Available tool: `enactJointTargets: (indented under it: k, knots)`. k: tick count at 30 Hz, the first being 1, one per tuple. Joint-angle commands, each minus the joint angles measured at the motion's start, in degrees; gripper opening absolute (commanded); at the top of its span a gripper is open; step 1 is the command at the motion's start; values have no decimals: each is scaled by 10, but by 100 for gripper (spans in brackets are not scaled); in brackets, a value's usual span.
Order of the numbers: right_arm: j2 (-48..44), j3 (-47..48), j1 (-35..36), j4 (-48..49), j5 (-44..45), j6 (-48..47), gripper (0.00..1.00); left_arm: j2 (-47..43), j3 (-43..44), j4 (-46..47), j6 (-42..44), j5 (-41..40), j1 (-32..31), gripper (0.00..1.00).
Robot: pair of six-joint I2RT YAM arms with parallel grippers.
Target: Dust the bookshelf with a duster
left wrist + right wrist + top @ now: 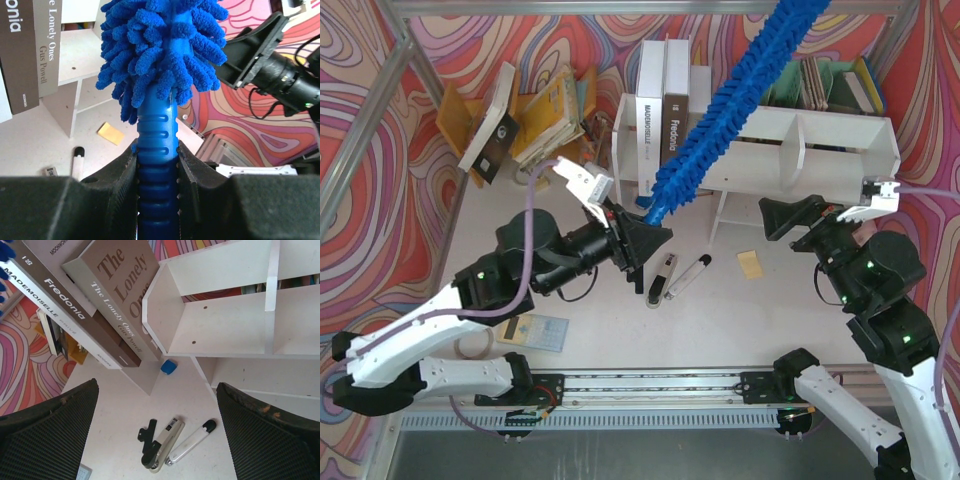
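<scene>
The left pincer [648, 236] was clamped on the handle of the duster [740, 90], whose fluffy blue head slanted up across the left end of the bookshelf [840, 130]. The right pincer [788, 217] stood apart, holding nothing, above the worktop [720, 310] before the shelf.

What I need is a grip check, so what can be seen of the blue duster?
The duster is bright blue: a long head of fluffy chenille-like strands on a slim, ribbed, plastic-looking handle. The left gripper is shut on the handle below the fluff, clamping both sides. It slants up and away across the left end of the bookshelf, its tip cut off by the top view's edge. Whether the fluff touches the shelf cannot be told.
</scene>
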Motion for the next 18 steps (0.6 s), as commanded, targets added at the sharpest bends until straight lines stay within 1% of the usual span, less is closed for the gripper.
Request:
enactJointTargets:
  k: [1, 8, 11, 18]
  knots:
    - [-7, -3, -2, 15, 14, 2, 89, 17, -9, 71, 21, -58, -18, 0]
    - [-13, -10, -3, 12, 24, -1, 89, 61, -12, 95, 26, -102, -51, 0]
    - [-15, -16, -2, 12, 30, -1, 89, 87, -12, 102, 28, -152, -72, 0]
    - [-20, -28, -2, 12, 38, -1, 90, 132, -23, 96, -23, -258, -77, 0]
